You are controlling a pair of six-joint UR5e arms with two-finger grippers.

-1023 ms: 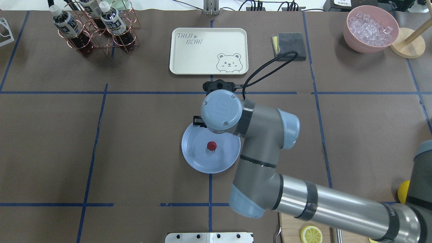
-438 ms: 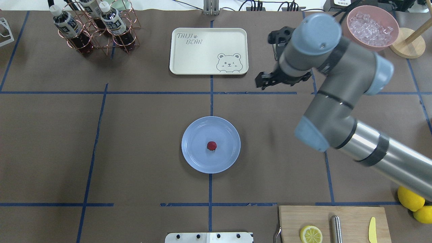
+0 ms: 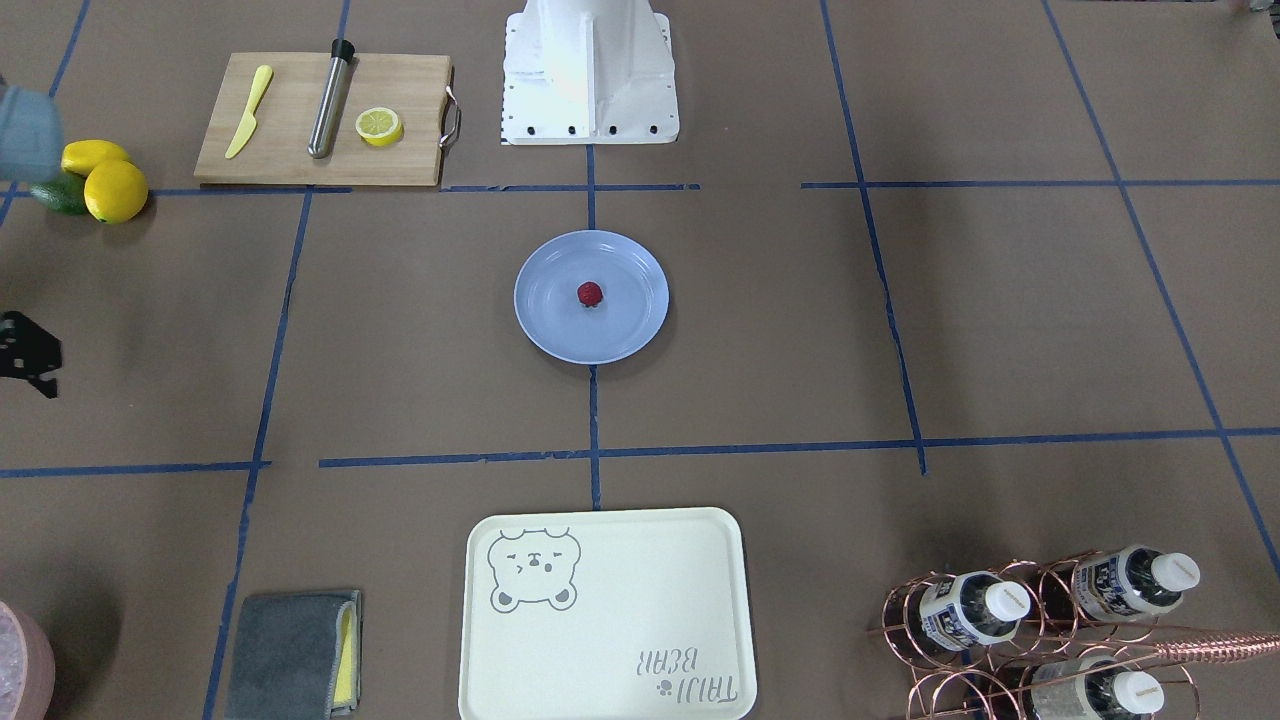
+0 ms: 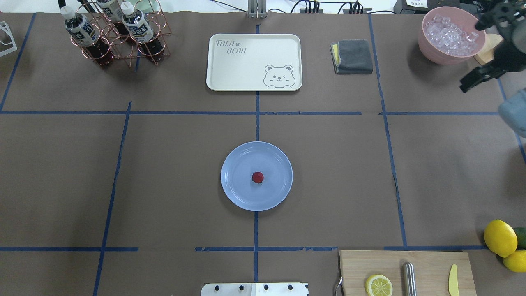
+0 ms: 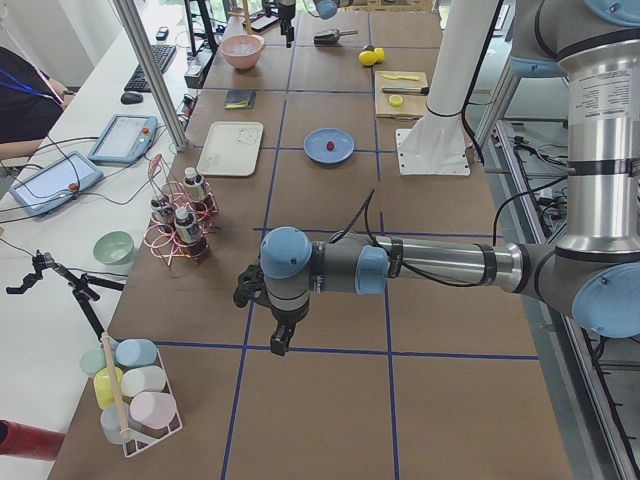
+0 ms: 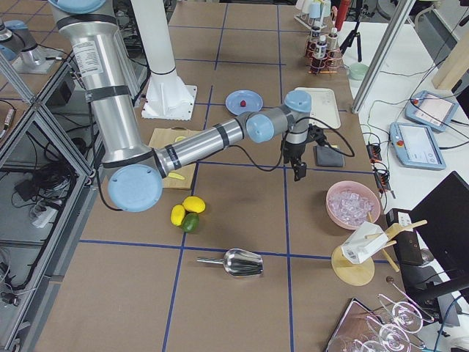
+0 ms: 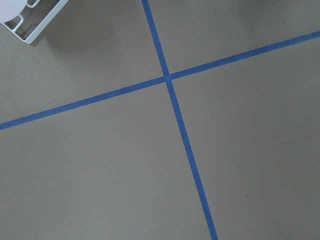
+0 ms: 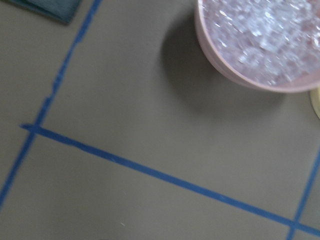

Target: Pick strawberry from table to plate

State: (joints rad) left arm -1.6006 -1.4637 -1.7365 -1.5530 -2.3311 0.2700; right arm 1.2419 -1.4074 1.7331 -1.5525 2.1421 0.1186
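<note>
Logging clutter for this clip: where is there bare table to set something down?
Bare table lies left of the plate, from the bottle rack to the near edge, and right of it, between the cloth and the cutting board. Crowded: the far-right corner around the ice bowl, and the near-right corner with the lemons.

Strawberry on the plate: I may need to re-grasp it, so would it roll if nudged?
The strawberry looks small and rounded, so a nudge would probably roll it across the smooth plate. Being tiny, it is likely light. Soft or hard, I cannot tell.
</note>
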